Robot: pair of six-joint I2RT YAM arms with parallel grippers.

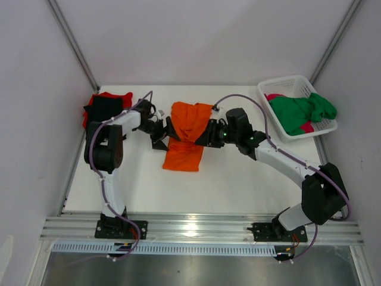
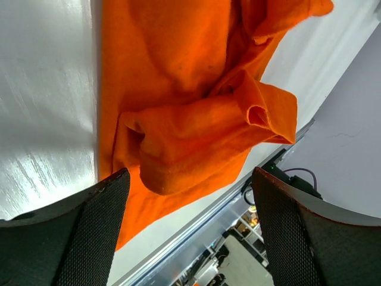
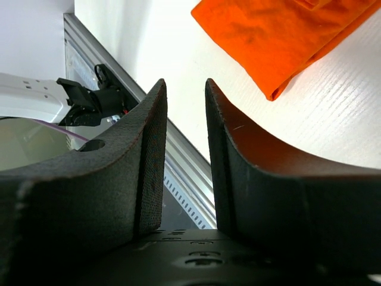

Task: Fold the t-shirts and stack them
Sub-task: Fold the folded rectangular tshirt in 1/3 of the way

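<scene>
Red-and-black pile (image 1: 106,107) looks done upper left; orange t-shirt (image 1: 184,137) half-folded, left pincer (image 2: 189,173) spread, right pincer (image 3: 184,86) barely parted, empty; green and pink t-shirts (image 1: 297,113) wait in basket (image 1: 294,80).

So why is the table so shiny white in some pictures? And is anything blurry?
Left wrist view: light glares in streaks off the table, while the orange t-shirt looks sharp. Right wrist view: the table is washed out nearly pure white; the near jaws look dark. Top external view: even light, only faint shadows, nothing blurred.
</scene>
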